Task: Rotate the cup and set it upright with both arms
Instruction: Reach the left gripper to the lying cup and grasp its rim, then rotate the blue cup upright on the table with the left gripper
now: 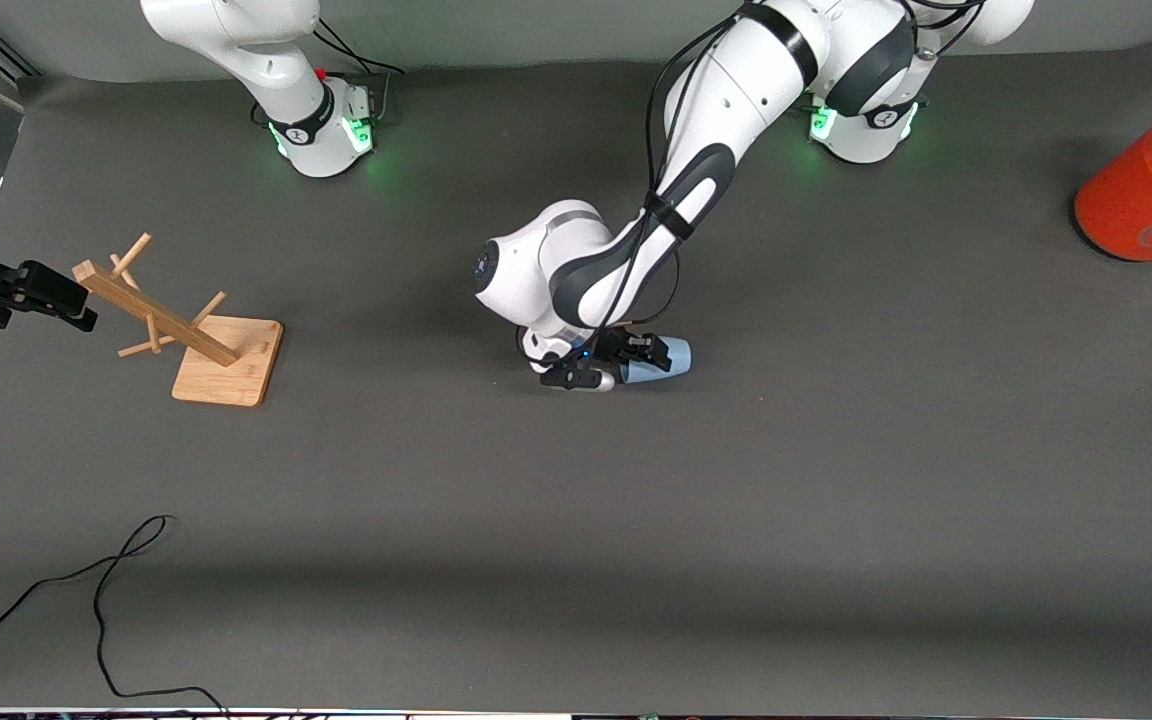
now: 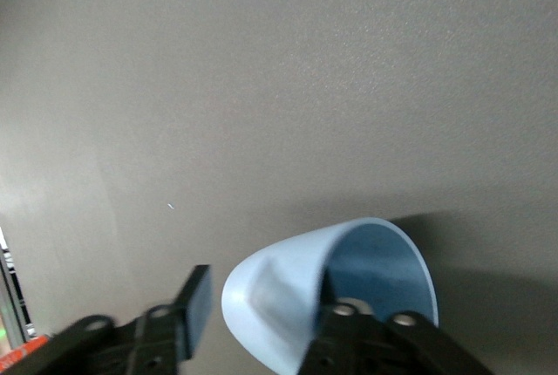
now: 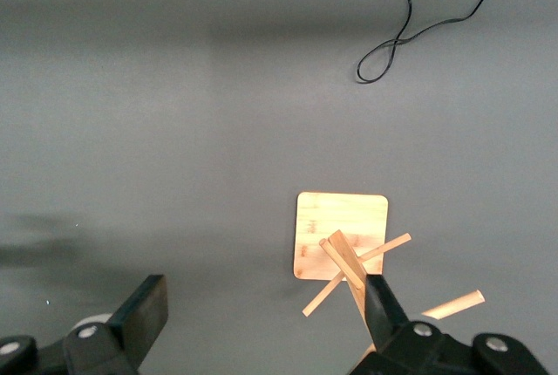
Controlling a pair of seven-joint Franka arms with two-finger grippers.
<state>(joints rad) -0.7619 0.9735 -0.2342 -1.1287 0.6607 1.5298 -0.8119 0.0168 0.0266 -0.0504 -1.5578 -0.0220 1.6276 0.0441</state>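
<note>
The pale-blue cup (image 1: 664,360) lies on its side on the grey table, near the middle. My left gripper (image 1: 626,355) is down at its open mouth. In the left wrist view one finger sits inside the mouth and the other finger (image 2: 196,305) is outside, a small gap from the cup's wall (image 2: 279,292). The left gripper (image 2: 261,310) is closing around that wall. My right gripper (image 1: 56,295) waits, open and empty, up in the air at the right arm's end, beside the top of the wooden rack; the right wrist view (image 3: 261,310) shows it too.
A wooden peg rack (image 1: 226,365) stands toward the right arm's end, also in the right wrist view (image 3: 340,231). A big orange can (image 1: 1151,195) stands on the left arm's side of the table. A black cable (image 1: 106,600) trails near the front camera's edge.
</note>
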